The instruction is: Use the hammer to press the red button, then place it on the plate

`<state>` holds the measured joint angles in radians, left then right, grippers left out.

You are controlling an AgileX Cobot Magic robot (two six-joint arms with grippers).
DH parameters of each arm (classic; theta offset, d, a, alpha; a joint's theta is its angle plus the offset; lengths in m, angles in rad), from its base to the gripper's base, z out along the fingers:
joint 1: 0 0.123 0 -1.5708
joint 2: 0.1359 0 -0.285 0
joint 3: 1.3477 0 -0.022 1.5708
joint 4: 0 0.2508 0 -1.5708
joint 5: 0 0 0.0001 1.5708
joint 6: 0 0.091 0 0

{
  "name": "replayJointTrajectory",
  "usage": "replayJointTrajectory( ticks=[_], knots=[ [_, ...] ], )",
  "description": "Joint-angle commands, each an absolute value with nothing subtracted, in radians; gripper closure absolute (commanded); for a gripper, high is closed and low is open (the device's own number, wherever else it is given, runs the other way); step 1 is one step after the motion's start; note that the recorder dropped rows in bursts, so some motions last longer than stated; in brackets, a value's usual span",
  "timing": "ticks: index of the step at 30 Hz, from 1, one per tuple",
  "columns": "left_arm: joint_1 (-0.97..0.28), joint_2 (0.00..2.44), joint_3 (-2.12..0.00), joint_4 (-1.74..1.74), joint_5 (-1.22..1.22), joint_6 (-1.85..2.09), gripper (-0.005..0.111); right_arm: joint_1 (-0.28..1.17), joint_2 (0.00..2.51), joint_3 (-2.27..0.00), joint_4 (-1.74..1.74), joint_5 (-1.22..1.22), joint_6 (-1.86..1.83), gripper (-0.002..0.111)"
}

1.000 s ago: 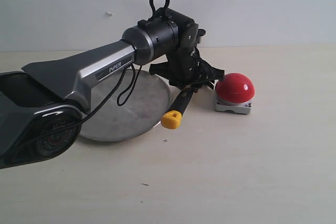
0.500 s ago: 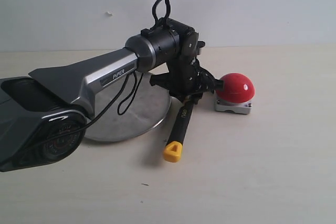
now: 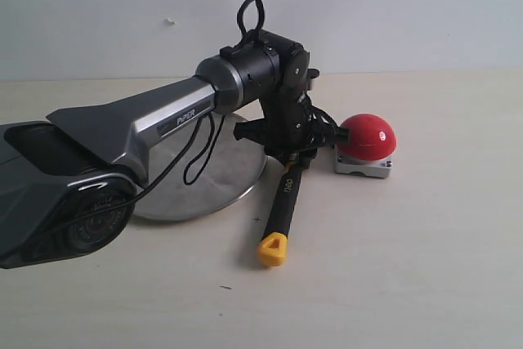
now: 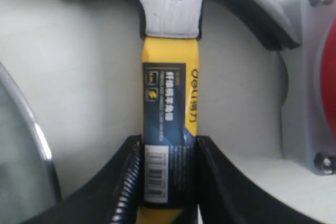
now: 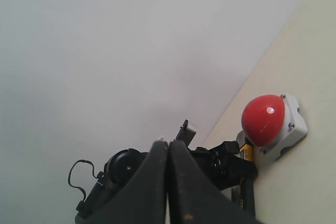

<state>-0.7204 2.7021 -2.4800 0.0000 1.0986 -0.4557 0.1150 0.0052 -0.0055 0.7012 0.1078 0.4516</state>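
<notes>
Though beside the plate (image 3: 233,171), hammer (image 3: 286,198) is outside it.

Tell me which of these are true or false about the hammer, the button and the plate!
1. The left claw grips the hammer by its handle. True.
2. The hammer lies on the plate. False: it is beside the plate, in the claw's grip.
3. The red button sits on a grey base. True.
4. The right claw is wide open. False: it is shut and empty.
5. The hammer's looped end is blue. False: it is yellow.
</notes>
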Motion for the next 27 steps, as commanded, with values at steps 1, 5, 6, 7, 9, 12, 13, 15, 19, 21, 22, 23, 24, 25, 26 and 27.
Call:
replayJointTrajectory(
  ticks=[1, 5, 6, 7, 9, 12, 13, 15, 19, 21, 22, 23, 24, 25, 26, 27],
  knots=[
    [-0.727, 2.713, -2.480, -0.019, 1.161, -0.476, 0.107, 0.116, 0.000, 0.000, 0.699, 0.101, 0.448, 0.108],
    [-0.727, 2.713, -2.480, -0.026, 1.155, -0.477, 0.106, 0.116, 0.000, 0.000, 0.699, 0.101, 0.448, 0.108],
    [-0.727, 2.713, -2.480, -0.026, 1.155, -0.477, 0.104, 0.116, 0.000, 0.000, 0.699, 0.101, 0.448, 0.108],
    [-0.727, 2.713, -2.480, -0.028, 1.155, -0.477, 0.100, 0.116, 0.000, 0.000, 0.699, 0.101, 0.448, 0.108],
    [-0.727, 2.711, -2.480, -0.028, 1.155, -0.475, 0.088, 0.116, 0.000, 0.000, 0.699, 0.101, 0.448, 0.108],
    [-0.727, 2.707, -2.480, -0.028, 1.150, -0.466, 0.065, 0.116, 0.000, 0.000, 0.699, 0.101, 0.448, 0.108],
    [-0.727, 2.707, -2.480, -0.028, 1.143, -0.460, 0.060, 0.116, 0.000, 0.000, 0.699, 0.101, 0.448, 0.108],
    [-0.727, 2.704, -2.480, -0.028, 1.130, -0.445, 0.055, 0.116, 0.000, 0.000, 0.699, 0.101, 0.448, 0.108],
    [-0.727, 2.693, -2.480, -0.026, 1.100, -0.422, 0.054, 0.116, 0.000, 0.000, 0.699, 0.101, 0.448, 0.108],
    [-0.727, 2.689, -2.480, -0.020, 1.079, -0.420, 0.054, 0.116, 0.000, 0.000, 0.699, 0.101, 0.448, 0.108],
    [-0.727, 2.684, -2.480, -0.013, 1.060, -0.420, 0.054, 0.116, 0.000, 0.000, 0.699, 0.101, 0.448, 0.108],
    [-0.725, 2.684, -2.480, -0.013, 1.048, -0.417, 0.054, 0.116, 0.000, 0.000, 0.699, 0.101, 0.448, 0.108],
    [-0.720, 2.684, -2.480, -0.013, 1.038, -0.417, 0.054, 0.116, 0.000, 0.000, 0.699, 0.101, 0.448, 0.108],
    [-0.718, 2.684, -2.480, -0.013, 1.031, -0.417, 0.054, 0.116, 0.000, 0.000, 0.699, 0.101, 0.448, 0.108],
    [-0.714, 2.684, -2.480, -0.011, 1.029, -0.417, 0.054, 0.116, 0.000, 0.000, 0.699, 0.101, 0.448, 0.108],
    [-0.707, 2.687, -2.480, -0.011, 1.027, -0.417, 0.054, 0.116, 0.000, 0.000, 0.699, 0.101, 0.448, 0.108]
  ],
)
